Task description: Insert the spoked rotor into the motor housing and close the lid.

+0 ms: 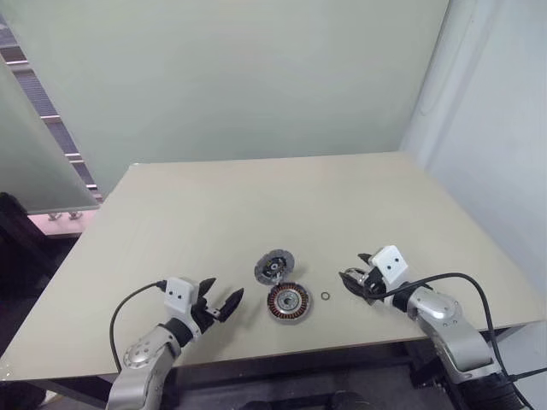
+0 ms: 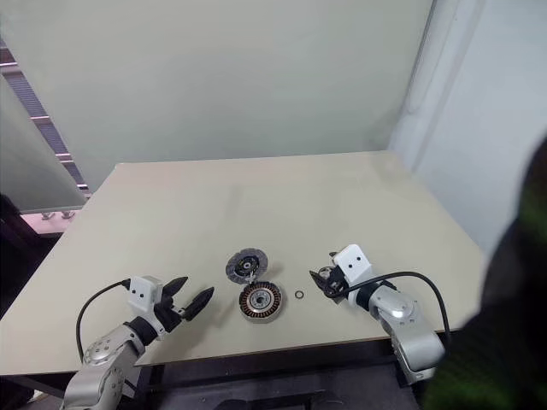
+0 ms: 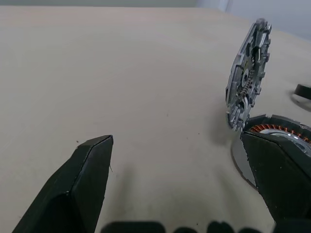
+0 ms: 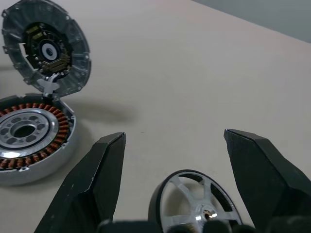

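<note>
The motor housing (image 1: 289, 301) lies near the table's front edge. Its round base shows copper windings around a silver hub (image 4: 24, 130), and its grey hinged lid (image 4: 46, 51) stands up open behind it. Just right of it lies the spoked rotor (image 1: 325, 296), a small dark-rimmed wheel with silver spokes (image 4: 194, 204). My right gripper (image 1: 352, 269) hovers over the rotor, open, its fingers (image 4: 92, 179) to either side and apart from the wheel. My left gripper (image 1: 226, 288) is open left of the housing, pointing at it and holding nothing.
The beige table (image 1: 256, 196) is bare around the parts. Its front edge runs just below both grippers. A pale wall stands behind and a frosted panel (image 1: 34, 154) at the left.
</note>
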`<state>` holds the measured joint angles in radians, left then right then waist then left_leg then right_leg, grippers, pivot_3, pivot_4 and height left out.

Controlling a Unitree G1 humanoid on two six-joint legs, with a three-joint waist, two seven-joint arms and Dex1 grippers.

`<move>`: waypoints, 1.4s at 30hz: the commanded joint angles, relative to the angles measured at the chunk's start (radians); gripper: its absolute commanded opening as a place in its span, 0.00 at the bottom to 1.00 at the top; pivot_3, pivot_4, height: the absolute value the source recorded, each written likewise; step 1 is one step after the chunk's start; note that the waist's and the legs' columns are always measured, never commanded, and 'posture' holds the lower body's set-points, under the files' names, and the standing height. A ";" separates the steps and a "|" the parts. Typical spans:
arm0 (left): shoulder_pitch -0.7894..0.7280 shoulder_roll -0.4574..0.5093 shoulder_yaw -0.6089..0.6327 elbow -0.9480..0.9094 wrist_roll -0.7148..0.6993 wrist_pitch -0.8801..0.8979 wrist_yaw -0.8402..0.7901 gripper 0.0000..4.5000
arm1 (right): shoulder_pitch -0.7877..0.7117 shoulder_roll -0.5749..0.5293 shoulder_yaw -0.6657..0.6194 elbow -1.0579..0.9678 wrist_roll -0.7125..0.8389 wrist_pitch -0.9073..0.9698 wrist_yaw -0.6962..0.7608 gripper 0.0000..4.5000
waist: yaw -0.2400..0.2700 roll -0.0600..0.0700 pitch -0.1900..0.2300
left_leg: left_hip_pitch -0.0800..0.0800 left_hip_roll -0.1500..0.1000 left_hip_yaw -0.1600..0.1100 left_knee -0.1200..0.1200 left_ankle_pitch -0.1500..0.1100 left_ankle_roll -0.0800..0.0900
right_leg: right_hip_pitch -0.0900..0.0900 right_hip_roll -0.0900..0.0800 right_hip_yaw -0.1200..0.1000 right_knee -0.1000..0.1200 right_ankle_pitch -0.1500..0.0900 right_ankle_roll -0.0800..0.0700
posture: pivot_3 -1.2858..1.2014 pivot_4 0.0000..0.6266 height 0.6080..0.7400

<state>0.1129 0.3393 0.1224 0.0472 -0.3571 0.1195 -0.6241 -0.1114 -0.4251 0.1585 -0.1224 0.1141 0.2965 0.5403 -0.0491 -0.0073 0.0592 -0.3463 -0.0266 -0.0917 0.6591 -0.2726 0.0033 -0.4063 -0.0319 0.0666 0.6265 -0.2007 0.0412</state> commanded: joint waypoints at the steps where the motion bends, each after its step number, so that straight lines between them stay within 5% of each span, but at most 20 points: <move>1: -0.021 -0.007 -0.004 -0.017 0.006 -0.028 -0.004 1.00 | -0.027 -0.005 -0.010 -0.018 -0.008 -0.023 0.012 0.79 | 0.000 0.000 0.000 | 0.000 0.000 0.000 0.000 0.000 0.000 | 0.000 0.000 0.000 0.000 0.000 0.000 | 0.52 0.00 1.00; 26: 0.027 0.080 -0.061 -0.158 0.015 0.027 -0.071 1.00 | 0.020 0.017 -0.057 -0.100 0.057 0.222 0.001 0.79 | 0.000 0.000 0.000 | -0.001 0.000 0.001 0.001 0.000 0.000 | -0.001 0.000 0.000 0.000 0.002 0.001 | 0.52 0.00 1.00; 42: 0.071 0.094 -0.133 -0.140 0.057 0.003 -0.123 1.00 | 0.008 0.106 0.099 -0.009 -0.027 0.203 -0.046 0.79 | 0.000 0.000 0.000 | -0.001 0.001 0.002 0.001 0.000 0.000 | -0.001 0.000 0.000 0.000 0.001 0.001 | 0.52 0.00 1.00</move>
<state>0.1888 0.4270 -0.0146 -0.0675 -0.3049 0.1432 -0.7417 -0.0784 -0.3251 0.2575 -0.1303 0.1006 0.5293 0.5015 -0.0493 -0.0068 0.0592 -0.3472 -0.0255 -0.0901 0.6602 -0.2728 0.0033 -0.4076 -0.0321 0.0667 0.6261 -0.1993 0.0419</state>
